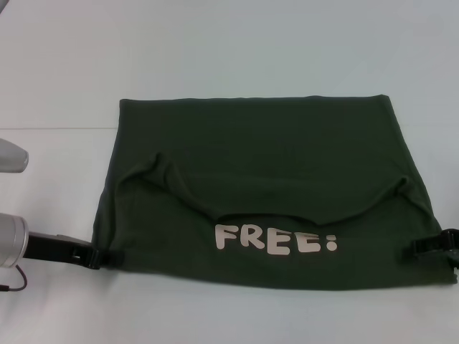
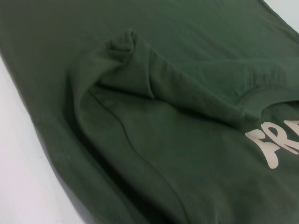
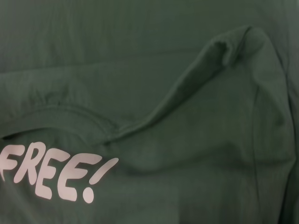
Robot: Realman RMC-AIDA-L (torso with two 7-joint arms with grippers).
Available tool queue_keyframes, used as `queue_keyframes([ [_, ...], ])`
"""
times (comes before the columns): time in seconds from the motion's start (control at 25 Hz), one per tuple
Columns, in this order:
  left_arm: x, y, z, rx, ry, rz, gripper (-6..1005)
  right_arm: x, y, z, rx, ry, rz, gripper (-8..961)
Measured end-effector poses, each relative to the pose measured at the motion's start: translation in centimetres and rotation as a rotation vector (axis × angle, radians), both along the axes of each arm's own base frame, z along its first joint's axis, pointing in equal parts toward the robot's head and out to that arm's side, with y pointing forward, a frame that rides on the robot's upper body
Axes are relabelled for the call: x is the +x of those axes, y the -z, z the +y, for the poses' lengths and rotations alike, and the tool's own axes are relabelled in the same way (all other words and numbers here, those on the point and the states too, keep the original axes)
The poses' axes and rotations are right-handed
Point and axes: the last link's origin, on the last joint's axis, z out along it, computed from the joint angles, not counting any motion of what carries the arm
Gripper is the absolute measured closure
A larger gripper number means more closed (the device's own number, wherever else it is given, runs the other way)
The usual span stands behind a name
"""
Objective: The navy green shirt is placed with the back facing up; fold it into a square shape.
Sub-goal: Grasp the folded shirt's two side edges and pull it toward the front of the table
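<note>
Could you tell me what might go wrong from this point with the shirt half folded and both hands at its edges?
1. The folded-over layer of the dark green shirt lies uneven, its corners bunched into ridges, so creases may get pressed in and spoil the square.
2. The left hand and right hand sit at opposite near edges; an uneven pull could skew the shirt on the white table.
3. The pale FREE! lettering may remain exposed.
</note>
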Motion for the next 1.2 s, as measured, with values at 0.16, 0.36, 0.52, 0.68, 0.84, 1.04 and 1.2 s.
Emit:
queue_keyframes([
  [0.16, -0.07, -0.06, -0.02, 0.001, -0.005, 0.000, 937, -0.05, 0.23, -0.01, -0.002, -0.004, -0.001, 53],
  [0.36, -0.10, -0.10, -0.02, 0.002, -0.006, 0.000, 936, -0.04, 0.25, 0.02, -0.001, -0.007, -0.003, 57],
  [0.52, -0.09, -0.06, -0.03, 0.001, -0.006, 0.000, 936, -0.10, 0.38, 0.02, -0.004, -0.015, -0.003, 60],
  [0.68, -0.08, -0.06, -0.03, 0.002, -0.009, -0.002, 937, -0.09, 0.37, 0.10, 0.001, -0.019, -0.005, 63],
  [0.84, -0.06, -0.10, 0.00, 0.004, -0.014, -0.003, 937, -0.20, 0.68, 0.06, -0.001, -0.022, 0.000, 66],
  [1.04, -0.06, -0.12, 0.01, 0.004, -0.015, -0.003, 937, -0.26, 0.88, 0.02, -0.004, -0.023, 0.003, 70],
  [1.2, -0.05, -0.12, 0.02, 0.004, -0.015, -0.003, 937, -0.28, 0.97, 0.00, -0.005, -0.023, 0.005, 73],
])
